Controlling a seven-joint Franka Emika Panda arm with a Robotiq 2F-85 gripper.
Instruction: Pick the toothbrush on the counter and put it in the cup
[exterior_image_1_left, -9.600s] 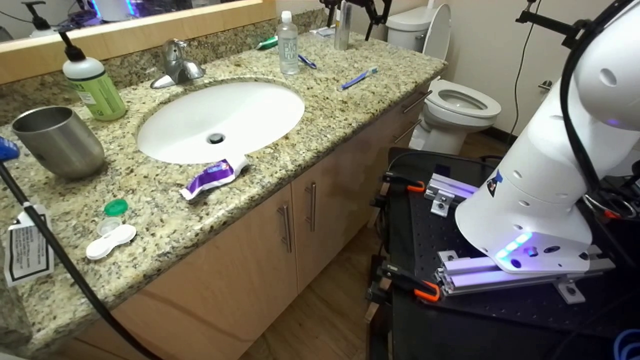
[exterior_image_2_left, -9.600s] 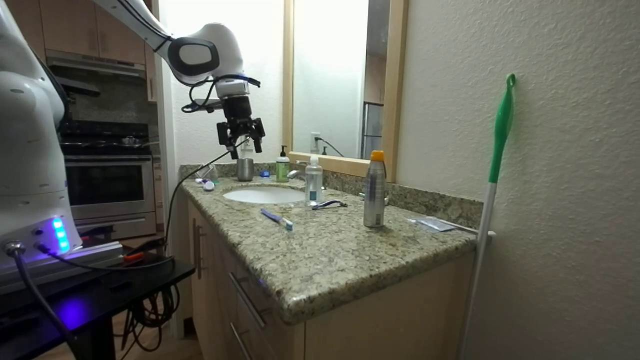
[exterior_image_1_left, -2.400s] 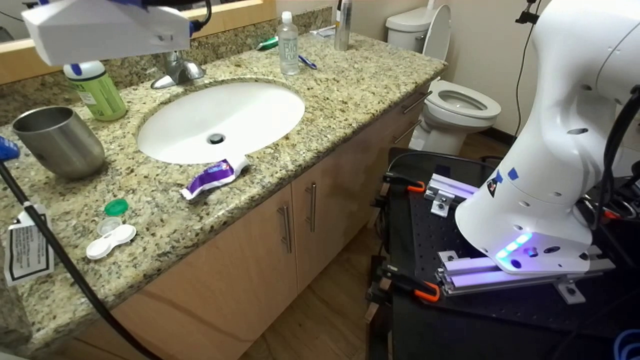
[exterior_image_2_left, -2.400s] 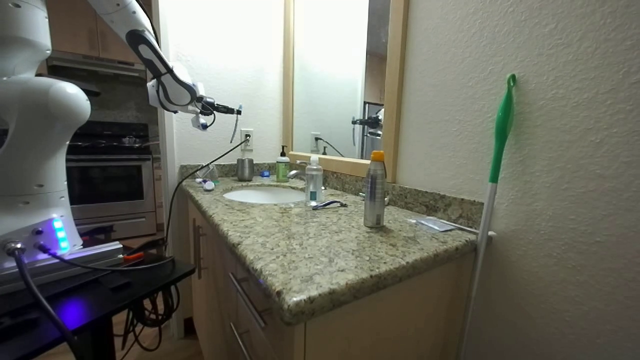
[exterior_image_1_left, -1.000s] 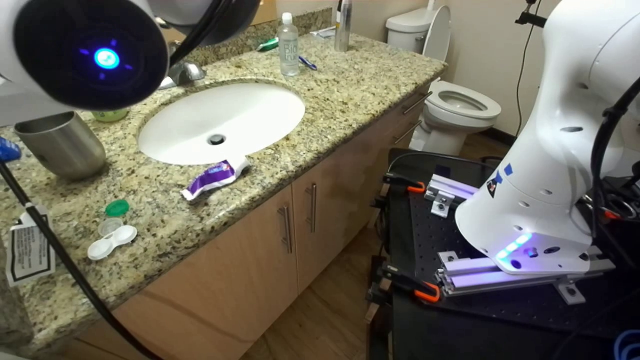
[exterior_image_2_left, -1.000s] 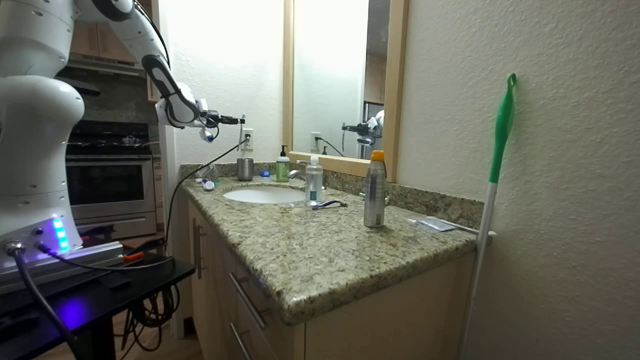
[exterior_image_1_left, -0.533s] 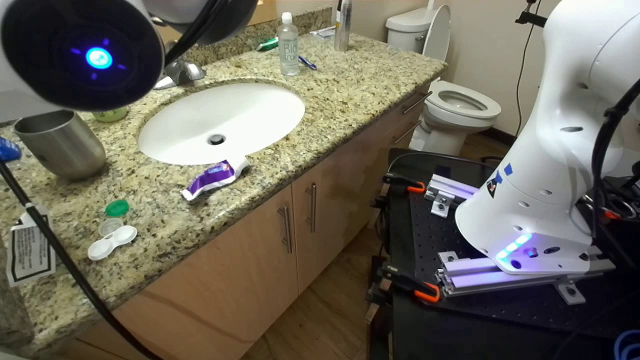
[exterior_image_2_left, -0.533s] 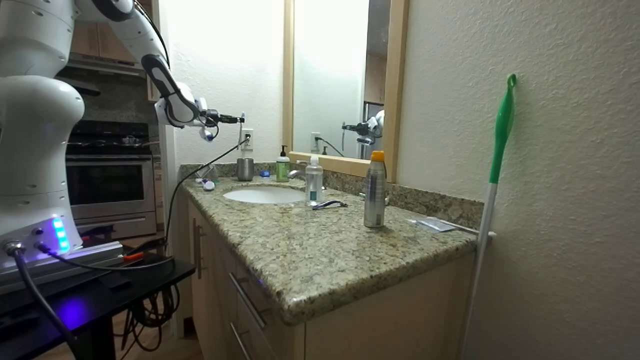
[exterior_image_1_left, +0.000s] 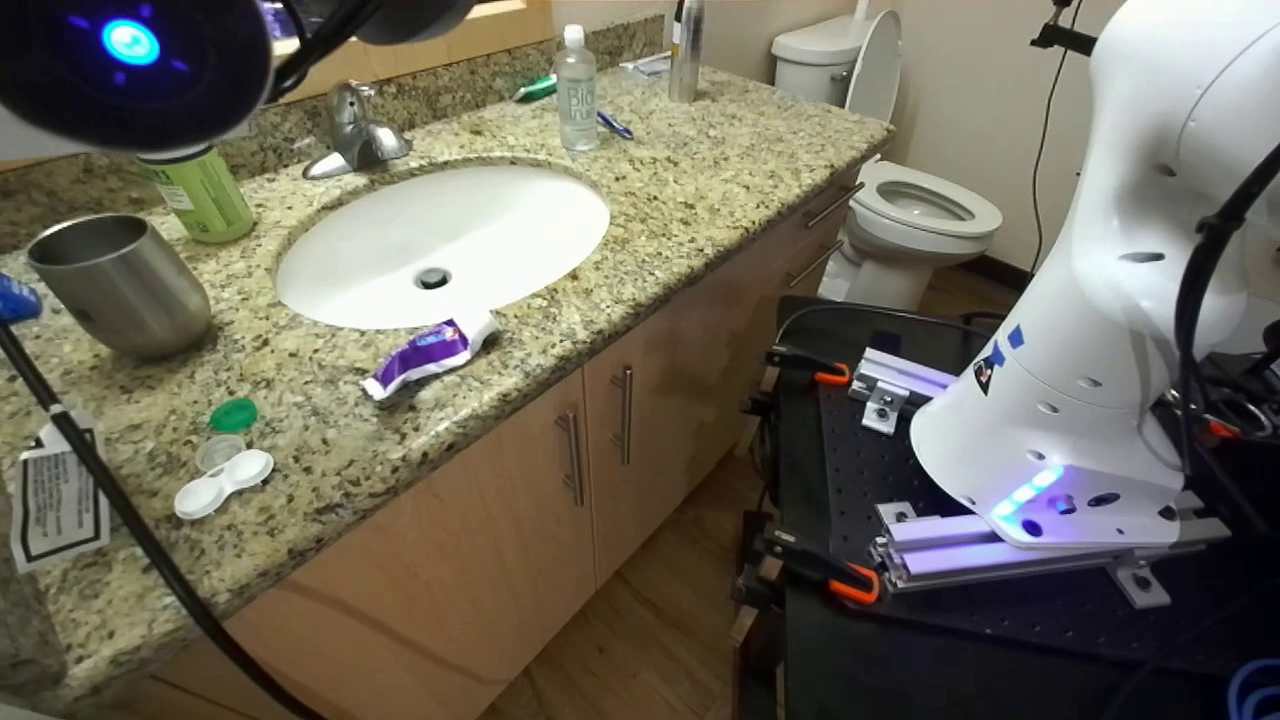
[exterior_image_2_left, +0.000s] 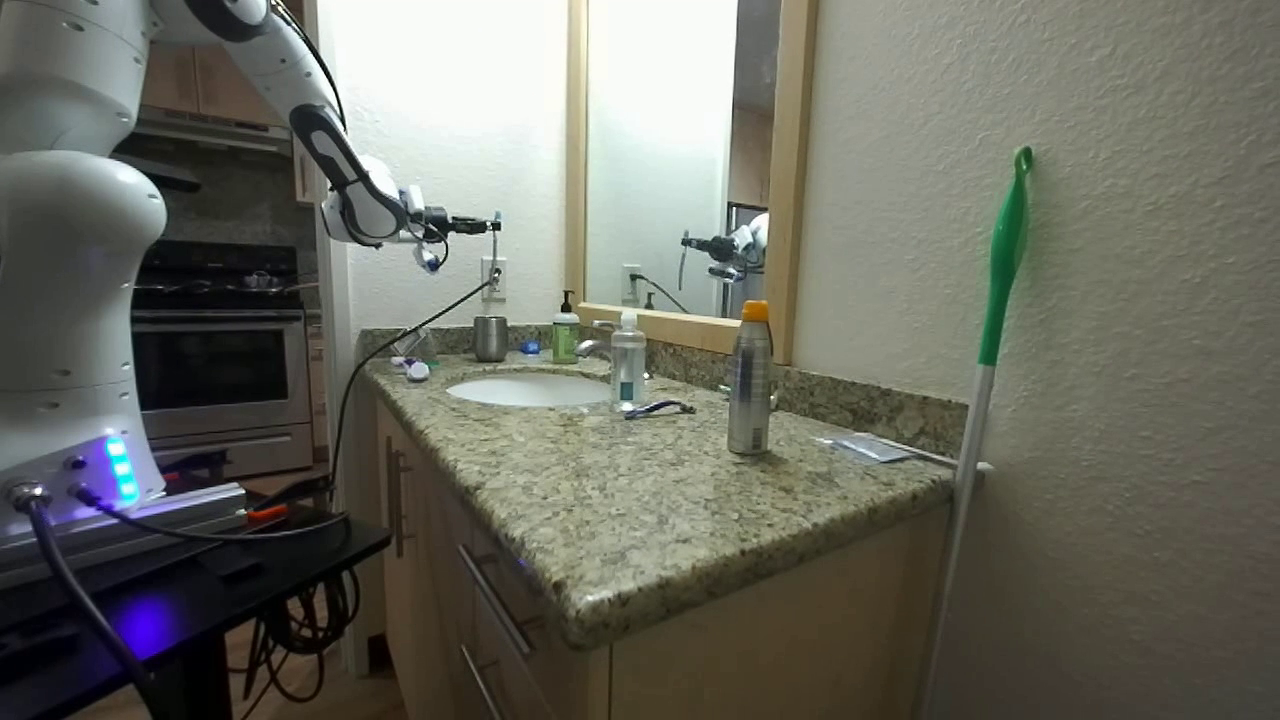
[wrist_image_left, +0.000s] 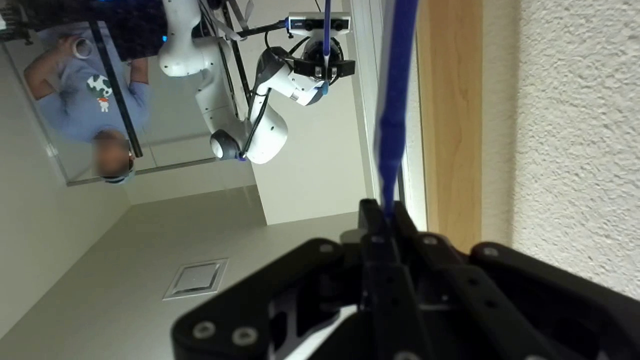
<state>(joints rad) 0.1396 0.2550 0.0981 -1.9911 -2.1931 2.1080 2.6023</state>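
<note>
One bent arm (exterior_image_2_left: 272, 78), gripper (exterior_image_2_left: 495, 226) level, pinching upright toothbrush (wrist_image_left: 393, 115)

Both exterior views share the counter (exterior_image_2_left: 640, 500) from opposite ends; the wrist view, close behind fingers (wrist_image_left: 371, 222), faces the mirror (wrist_image_left: 310, 170).

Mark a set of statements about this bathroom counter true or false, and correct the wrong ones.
1. The end effector grips the toothbrush. True.
2. The cup stands upright on the counter. True.
3. The toothbrush is in the cup. False: it is held in the air, apart from the cup.
4. The orange-capped can stands upright. True.
5. The purple-and-white tube lies in the sink. False: it is on the counter, beside the sink.
</note>
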